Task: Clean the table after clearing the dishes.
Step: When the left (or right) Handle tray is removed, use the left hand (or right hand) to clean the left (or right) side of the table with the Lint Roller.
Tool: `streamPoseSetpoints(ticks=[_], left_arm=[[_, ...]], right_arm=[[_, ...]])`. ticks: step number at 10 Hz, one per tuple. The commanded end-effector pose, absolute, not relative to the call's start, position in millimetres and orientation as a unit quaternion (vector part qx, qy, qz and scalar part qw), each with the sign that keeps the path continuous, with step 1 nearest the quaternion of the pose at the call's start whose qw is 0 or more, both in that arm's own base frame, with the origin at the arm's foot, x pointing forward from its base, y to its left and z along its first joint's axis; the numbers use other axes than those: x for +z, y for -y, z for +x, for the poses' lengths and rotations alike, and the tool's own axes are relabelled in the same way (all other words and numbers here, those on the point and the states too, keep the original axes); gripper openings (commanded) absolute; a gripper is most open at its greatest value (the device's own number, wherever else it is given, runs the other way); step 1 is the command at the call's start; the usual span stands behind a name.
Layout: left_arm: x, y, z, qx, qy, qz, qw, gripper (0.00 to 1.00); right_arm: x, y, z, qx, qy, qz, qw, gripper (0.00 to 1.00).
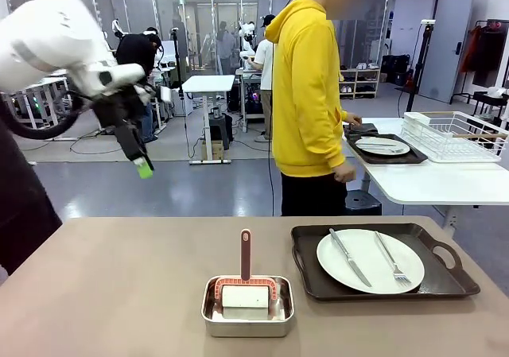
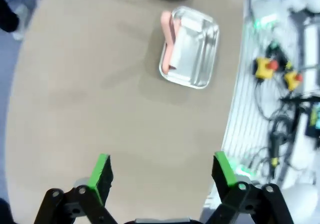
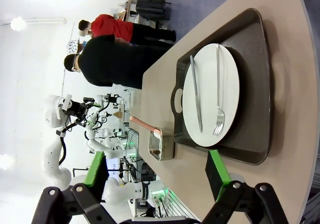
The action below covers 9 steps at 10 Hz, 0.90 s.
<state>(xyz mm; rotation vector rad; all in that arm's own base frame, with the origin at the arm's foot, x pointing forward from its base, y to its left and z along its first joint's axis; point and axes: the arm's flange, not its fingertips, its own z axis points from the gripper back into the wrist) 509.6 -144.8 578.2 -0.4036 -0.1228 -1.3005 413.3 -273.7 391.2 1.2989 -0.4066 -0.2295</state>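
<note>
The left fingers [image 2: 100, 176] were wide open and empty, up above the tan table [image 1: 119, 293]. The right fingers [image 3: 216, 171] were open and empty too, facing the dark tray [image 1: 305, 261]. 1 white plate [image 1: 370, 261] sat on that tray on the table, with a knife [image 1: 350, 258] and a fork [image 1: 391, 258] lying loose on it. If the tray tipped when lifted, they could slide off. The other plate [image 1: 382, 145] was on the white table [image 1: 429, 184] by the person [image 1: 306, 95]. Wiping now with the brush [image 1: 246, 254] in the steel pan [image 1: 208, 313] could bump the tray.
</note>
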Motion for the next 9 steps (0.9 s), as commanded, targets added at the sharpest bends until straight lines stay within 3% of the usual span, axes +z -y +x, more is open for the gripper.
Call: streamPoseSetpoints(ticks=[1,5,6,7,9], left_arm=[[560,158,512,-0.645,0.043,-0.151,0.748,1.0],[517,197,498,-0.698,0.002,-0.148,0.7,1.0],[515,196,495,-0.701,0.02,-0.153,0.696,1.0],[522,203,504,-0.684,-0.009,-0.152,0.713,1.0],[522,203,504,-0.684,-0.009,-0.152,0.713,1.0]], right_arm=[[395,273,412,-0.102,0.19,0.601,0.77,1.0],[395,273,412,-0.102,0.19,0.601,0.77,1.0],[395,273,412,-0.102,0.19,0.601,0.77,1.0],[395,273,412,-0.102,0.19,0.601,0.77,1.0],[395,273,412,-0.102,0.19,0.601,0.77,1.0]])
